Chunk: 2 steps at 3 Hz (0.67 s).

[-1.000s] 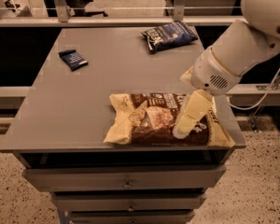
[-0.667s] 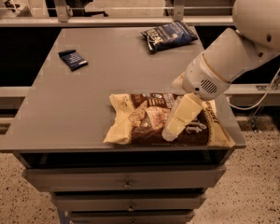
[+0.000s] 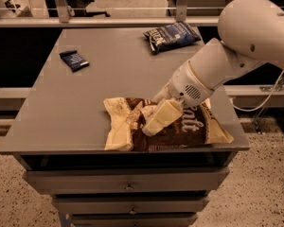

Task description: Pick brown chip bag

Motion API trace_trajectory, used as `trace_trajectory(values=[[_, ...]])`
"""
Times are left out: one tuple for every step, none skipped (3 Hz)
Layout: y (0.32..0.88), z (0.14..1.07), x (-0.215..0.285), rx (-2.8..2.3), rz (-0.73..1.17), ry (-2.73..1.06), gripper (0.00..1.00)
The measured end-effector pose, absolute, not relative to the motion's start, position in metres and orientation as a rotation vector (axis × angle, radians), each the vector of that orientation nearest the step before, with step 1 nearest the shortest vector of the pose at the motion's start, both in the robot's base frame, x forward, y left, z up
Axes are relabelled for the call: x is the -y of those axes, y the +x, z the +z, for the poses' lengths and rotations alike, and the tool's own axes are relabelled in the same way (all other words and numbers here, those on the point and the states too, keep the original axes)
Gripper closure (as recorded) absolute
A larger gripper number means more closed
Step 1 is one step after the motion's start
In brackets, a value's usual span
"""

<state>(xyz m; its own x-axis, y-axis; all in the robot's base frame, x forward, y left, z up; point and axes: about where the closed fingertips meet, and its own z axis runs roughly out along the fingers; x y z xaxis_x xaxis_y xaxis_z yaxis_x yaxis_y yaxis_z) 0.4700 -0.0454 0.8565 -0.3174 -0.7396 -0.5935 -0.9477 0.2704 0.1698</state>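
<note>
The brown chip bag [image 3: 195,127] lies flat at the front edge of the grey table [image 3: 85,103]. It has a dark brown centre, cream ends and white lettering. My gripper [image 3: 157,120] comes down from the upper right on the white arm [image 3: 227,56]. It sits over the middle-left of the bag, at or touching its top face. The bag part under it is hidden.
A dark blue chip bag [image 3: 173,36] lies at the table's back right. A small flat navy packet [image 3: 74,60] lies at the back left. Drawers [image 3: 128,187] sit under the table front. A railing [image 3: 132,8] runs behind the table.
My gripper has moved left along the brown chip bag, from its right part to its middle-left. The bag has shifted slightly left.
</note>
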Motion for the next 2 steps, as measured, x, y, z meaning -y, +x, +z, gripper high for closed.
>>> trace_trajectory(values=[[0.4707,0.8549,0.0376,-2.145,0.737,-1.51,0.62],[0.4758,0.8572,0.0345,-2.13,0.741,-1.498,0.85]])
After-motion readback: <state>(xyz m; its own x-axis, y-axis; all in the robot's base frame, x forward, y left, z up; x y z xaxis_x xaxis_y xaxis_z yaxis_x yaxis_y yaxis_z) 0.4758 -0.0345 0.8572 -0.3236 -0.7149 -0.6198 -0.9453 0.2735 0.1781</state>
